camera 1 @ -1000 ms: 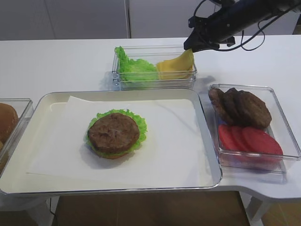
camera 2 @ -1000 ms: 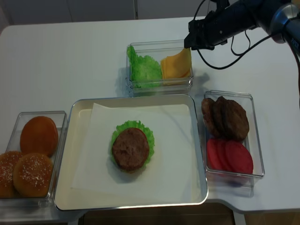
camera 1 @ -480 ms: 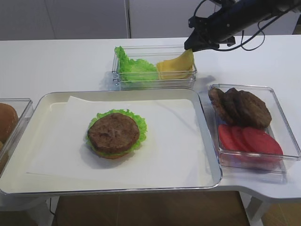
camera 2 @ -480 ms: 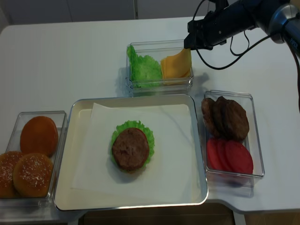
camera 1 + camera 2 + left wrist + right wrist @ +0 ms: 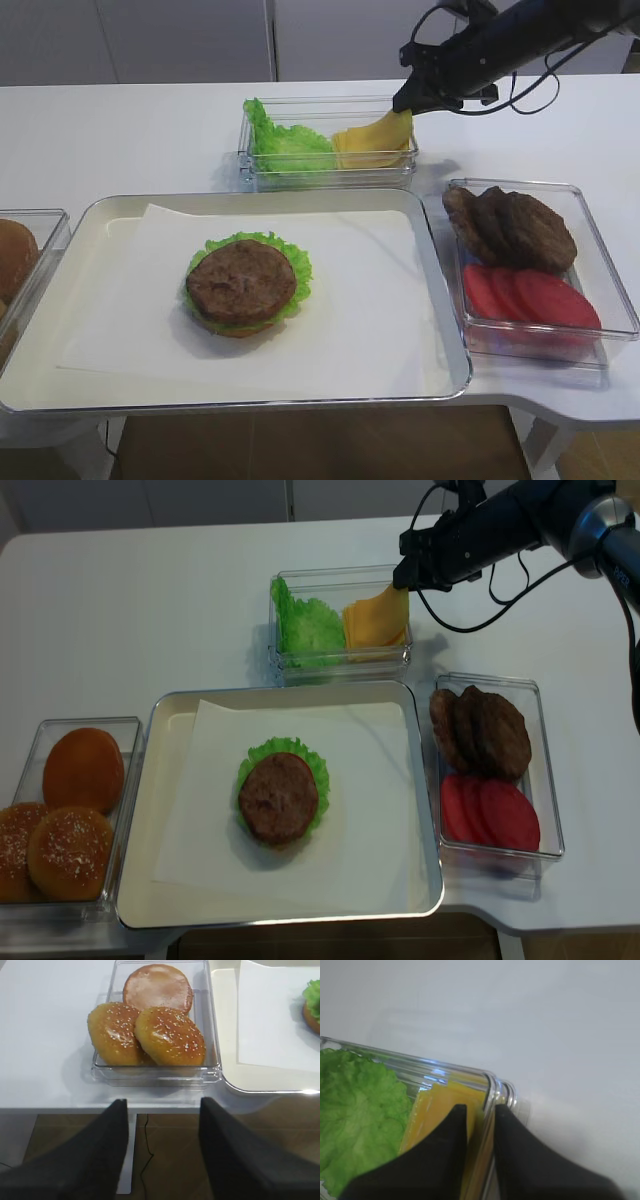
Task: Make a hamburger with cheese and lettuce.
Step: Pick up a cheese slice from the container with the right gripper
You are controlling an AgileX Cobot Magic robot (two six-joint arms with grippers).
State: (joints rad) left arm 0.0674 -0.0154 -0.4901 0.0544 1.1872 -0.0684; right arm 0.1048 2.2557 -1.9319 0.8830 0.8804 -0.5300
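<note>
Right claw [image 5: 480, 1125] pinching cheese [image 5: 383, 131] at container wall [image 5: 496, 1091]; lettuce [image 5: 283, 143] beside; left claw [image 5: 162, 1130] open.

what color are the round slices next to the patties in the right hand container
Red. The slices overlap in the near half of the clear container, clearest in the exterior high view.

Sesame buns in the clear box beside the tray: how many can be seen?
2 sesame buns: one at the box's left, one overlapping it on the right. A plain bun lies behind them. More may be hidden beneath.
</note>
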